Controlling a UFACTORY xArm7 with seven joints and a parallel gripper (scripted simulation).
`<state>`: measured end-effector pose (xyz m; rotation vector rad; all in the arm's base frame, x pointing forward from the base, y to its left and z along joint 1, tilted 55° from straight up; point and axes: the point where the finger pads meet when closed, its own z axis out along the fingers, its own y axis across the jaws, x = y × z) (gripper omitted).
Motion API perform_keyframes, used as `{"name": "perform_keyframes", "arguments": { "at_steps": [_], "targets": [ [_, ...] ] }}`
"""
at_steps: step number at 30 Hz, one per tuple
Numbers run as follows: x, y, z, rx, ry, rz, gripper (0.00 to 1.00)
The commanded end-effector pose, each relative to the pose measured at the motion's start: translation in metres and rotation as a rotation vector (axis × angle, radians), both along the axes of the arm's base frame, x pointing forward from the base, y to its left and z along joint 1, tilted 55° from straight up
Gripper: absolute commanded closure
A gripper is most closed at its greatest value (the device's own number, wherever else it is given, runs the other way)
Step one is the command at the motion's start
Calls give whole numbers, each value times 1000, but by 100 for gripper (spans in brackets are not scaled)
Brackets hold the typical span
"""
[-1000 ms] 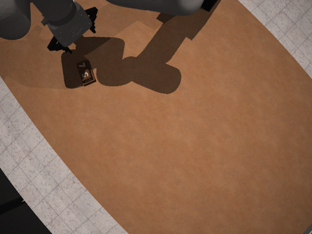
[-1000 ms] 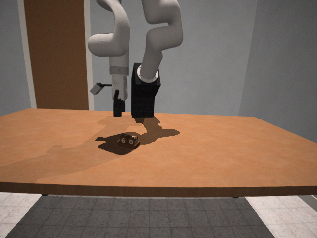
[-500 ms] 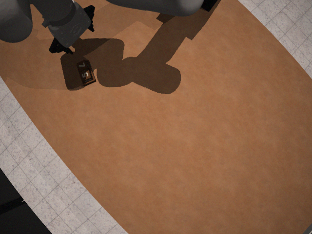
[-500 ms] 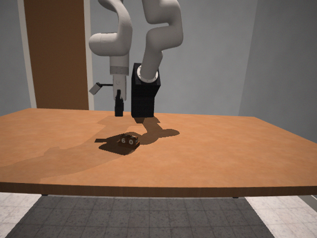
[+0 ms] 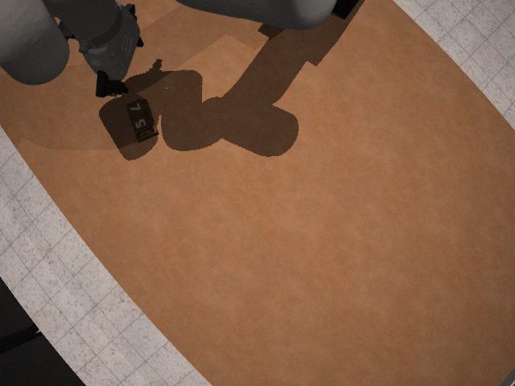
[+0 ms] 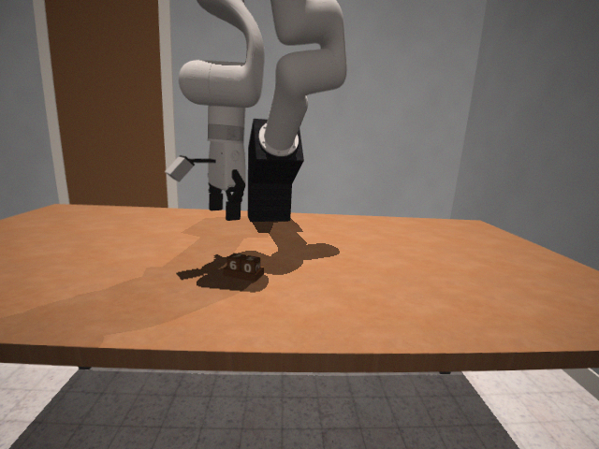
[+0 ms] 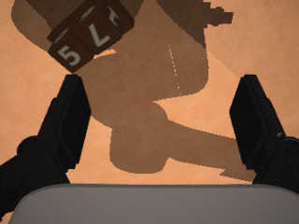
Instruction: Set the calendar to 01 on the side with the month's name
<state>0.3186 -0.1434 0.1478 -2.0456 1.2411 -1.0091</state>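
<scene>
Calendar cubes (image 5: pixel 137 115) (image 6: pixel 240 265) (image 7: pixel 84 46) sat side by side on their dark tray (image 5: pixel 149 137) (image 6: pixel 249 276), showing 6 and 0 in the exterior view. Above the wooden table (image 5: pixel 299 232) (image 6: pixel 367 299) (image 7: pixel 135 159), the gripper (image 5: pixel 132 64) (image 6: pixel 224 212) (image 7: pixel 160 92) hung spread, near them.

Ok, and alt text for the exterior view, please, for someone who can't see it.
Two dark cubes, their near faces reading 6 and 0, sit side by side in a tray on an orange-brown table. The arm's open jaws hang above and behind them, in front of a grey wall.
</scene>
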Motion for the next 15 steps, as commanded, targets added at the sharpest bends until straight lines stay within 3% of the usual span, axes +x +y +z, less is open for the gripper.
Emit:
{"name": "perform_keyframes", "arguments": {
  "at_steps": [1,3,6,7,15],
  "targets": [
    [2,-2,2,-147,-17,90,0],
    [2,-2,3,-202,-22,125,0],
    [2,-2,3,-208,-22,129,0],
    [4,-2,5,-304,-30,191,0],
    [7,-2,9,-506,-47,325,0]
  ]
}}
